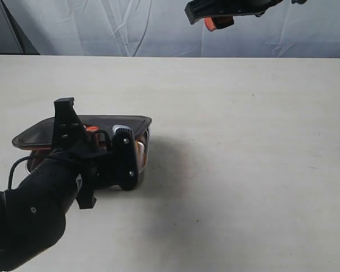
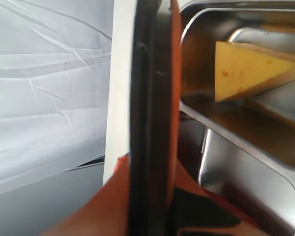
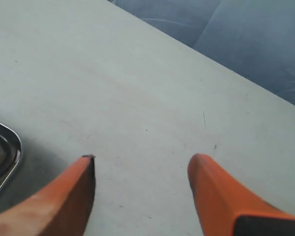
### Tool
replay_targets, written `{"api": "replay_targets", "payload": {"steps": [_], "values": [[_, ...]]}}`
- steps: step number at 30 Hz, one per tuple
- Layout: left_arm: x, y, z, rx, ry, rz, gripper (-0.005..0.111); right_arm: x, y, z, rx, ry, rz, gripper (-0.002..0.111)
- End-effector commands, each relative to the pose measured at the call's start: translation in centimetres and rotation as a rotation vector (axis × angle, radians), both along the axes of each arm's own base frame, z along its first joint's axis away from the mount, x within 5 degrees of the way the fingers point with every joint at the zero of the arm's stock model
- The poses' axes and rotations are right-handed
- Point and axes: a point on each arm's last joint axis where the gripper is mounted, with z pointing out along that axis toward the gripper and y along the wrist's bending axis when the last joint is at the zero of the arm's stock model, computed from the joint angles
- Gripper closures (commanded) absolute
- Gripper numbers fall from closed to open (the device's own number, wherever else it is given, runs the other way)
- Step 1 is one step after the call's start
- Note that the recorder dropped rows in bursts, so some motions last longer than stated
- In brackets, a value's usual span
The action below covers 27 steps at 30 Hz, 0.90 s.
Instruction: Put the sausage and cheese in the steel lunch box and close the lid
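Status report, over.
Left gripper shut on lid, holding it above steel lunch box, not seated. Right gripper open, empty, raised clear. Cheese in one compartment; sausage not in sight. Nothing in the way.

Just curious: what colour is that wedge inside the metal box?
Yellow, with a few small orange specks. The cheese shows best in the left wrist view.

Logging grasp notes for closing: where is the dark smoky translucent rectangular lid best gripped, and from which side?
Pinch the lid by its long edge nearest the left arm, coming in edge-on as the left gripper does: it is a thin flat plate over the shiny steel lunch box.
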Motion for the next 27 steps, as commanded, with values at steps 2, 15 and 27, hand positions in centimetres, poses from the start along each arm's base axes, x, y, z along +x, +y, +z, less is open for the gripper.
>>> {"api": "replay_targets", "payload": {"steps": [2, 15, 27], "values": [[-0.3, -0.3, -0.4, -0.047, 0.055, 0.006, 0.107, -0.1, -0.3, 0.2, -0.005, -0.009, -0.007, 0.052], [-1.0, -0.9, -1.4, -0.123, 0.191, -0.007, 0.077, -0.1, -0.3, 0.1, -0.004, 0.005, -0.010, 0.052], [-0.8, -0.5, -1.1, -0.125, 0.169, 0.050, 0.047, -0.1, -0.3, 0.1, -0.004, 0.005, -0.010, 0.052]]}}
